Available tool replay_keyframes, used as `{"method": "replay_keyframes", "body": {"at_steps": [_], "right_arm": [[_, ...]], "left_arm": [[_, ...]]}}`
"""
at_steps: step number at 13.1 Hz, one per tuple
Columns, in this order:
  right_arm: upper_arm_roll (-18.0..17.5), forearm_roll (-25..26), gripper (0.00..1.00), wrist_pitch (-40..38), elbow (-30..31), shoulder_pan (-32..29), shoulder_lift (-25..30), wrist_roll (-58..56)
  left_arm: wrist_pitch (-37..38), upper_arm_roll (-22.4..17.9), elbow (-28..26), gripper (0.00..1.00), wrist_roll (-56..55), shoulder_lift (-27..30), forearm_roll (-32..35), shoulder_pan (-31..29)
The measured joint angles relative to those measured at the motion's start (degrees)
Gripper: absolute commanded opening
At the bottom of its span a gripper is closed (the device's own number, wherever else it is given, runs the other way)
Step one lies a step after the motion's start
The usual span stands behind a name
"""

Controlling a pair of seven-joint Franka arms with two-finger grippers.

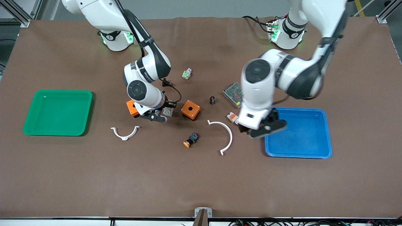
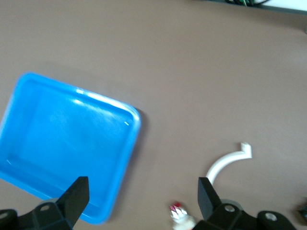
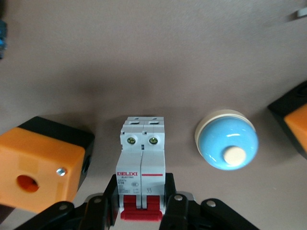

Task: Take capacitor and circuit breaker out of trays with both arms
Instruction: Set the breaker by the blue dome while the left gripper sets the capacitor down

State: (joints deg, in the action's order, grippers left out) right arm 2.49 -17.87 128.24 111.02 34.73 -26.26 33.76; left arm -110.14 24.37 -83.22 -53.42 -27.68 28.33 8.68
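My right tool (image 3: 141, 211) is clamped on the circuit breaker (image 3: 142, 165) low over mid-desk, between 2 orange boxes (image 3: 41, 165), so I judge it ready to set down. Its label reads DELIXI. My left tool (image 2: 141, 199) hangs with fingers spread over the blue tray's (image 1: 314, 150) edge, holding nothing. The capacitor (image 1: 212, 100) already stands on the desk, outside both trays; the green tray (image 1: 47, 131) sits toward the right arm's end.
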Motion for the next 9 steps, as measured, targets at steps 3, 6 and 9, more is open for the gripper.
{"method": "replay_keyframes", "body": {"at_steps": [3, 6, 9], "right_arm": [[0.28, -0.01, 0.87, 0.28, -0.01, 0.05, -1.37, 0.0], [0.64, -0.04, 1.0, -2.21, -0.67, 0.05, -0.77, 0.29], [4.52, -0.03, 1.0, -15.61, -5.33, -0.23, 5.63, 0.6]], "left_arm": [[0.22, -0.02, 0.81, 1.0, 14.0, 3.62, -7.86, -8.07], [4.71, 0.05, 1.42, 1.0, 25.62, 8.11, -11.31, -14.02], [7.99, 0.06, 1.92, 1.0, 34.69, 11.26, -14.04, -17.1]]}}
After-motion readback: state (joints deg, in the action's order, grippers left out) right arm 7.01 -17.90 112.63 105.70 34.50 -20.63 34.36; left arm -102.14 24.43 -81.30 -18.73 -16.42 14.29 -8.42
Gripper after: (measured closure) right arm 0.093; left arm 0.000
